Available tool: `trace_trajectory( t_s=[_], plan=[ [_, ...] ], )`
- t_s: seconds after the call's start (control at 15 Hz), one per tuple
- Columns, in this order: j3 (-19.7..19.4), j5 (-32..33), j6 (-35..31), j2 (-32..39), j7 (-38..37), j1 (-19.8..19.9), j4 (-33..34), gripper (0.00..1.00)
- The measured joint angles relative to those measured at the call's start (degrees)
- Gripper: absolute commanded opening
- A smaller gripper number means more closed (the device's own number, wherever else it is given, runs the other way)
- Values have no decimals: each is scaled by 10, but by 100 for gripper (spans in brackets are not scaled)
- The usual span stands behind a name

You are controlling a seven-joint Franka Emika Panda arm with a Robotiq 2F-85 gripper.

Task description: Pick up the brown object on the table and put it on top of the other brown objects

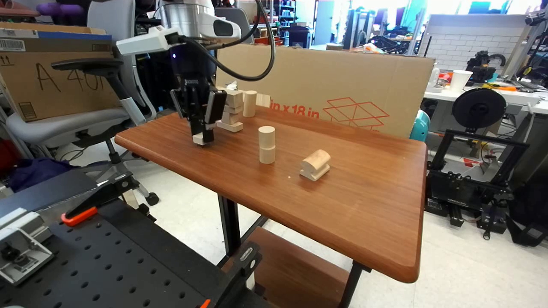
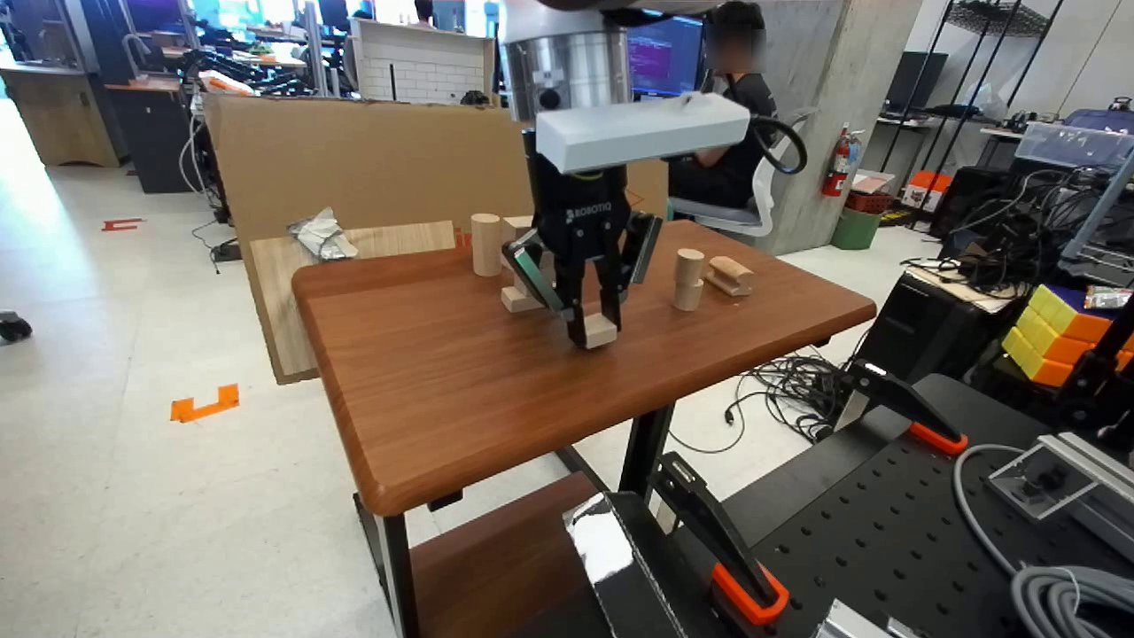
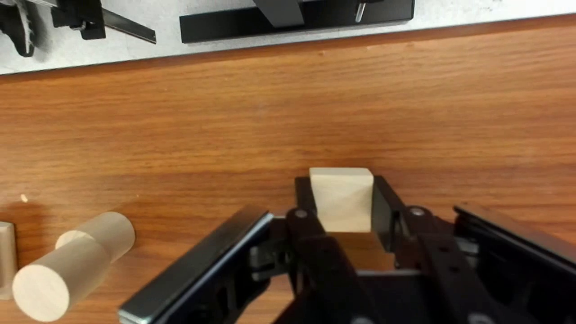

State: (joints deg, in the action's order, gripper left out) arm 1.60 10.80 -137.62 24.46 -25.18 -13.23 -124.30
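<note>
The brown object, a small pale wooden block, sits between my fingertips at table level, in both exterior views (image 1: 198, 139) (image 2: 601, 331) and the wrist view (image 3: 344, 202). My gripper (image 1: 201, 133) (image 2: 595, 321) (image 3: 343, 193) points down and is shut on it, with a finger against each side. I cannot tell whether the block still touches the table (image 1: 364, 205). The other brown objects, a stack of pale blocks (image 1: 231, 117), stand just behind the gripper. In an exterior view the gripper partly hides this stack (image 2: 519, 299). The stack is outside the wrist view.
A tall upright wooden cylinder (image 1: 249, 105) (image 2: 485, 245) stands beside the stack. Two stacked cylinders (image 1: 267, 145) (image 2: 688, 280) (image 3: 76, 265) and an oblong round-topped wooden piece (image 1: 316, 164) (image 2: 730, 276) stand farther along the table. A large cardboard sheet (image 1: 299, 77) (image 2: 381, 168) stands behind the table.
</note>
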Motion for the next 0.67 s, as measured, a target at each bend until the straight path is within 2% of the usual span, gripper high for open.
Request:
trace_trajectory(
  t_s=[0.27,0.67],
  plan=[
    [2,-37,36,-71,58,19,-23,9],
    [-2,-63,61,-185,146,77,-60,9]
  ],
)
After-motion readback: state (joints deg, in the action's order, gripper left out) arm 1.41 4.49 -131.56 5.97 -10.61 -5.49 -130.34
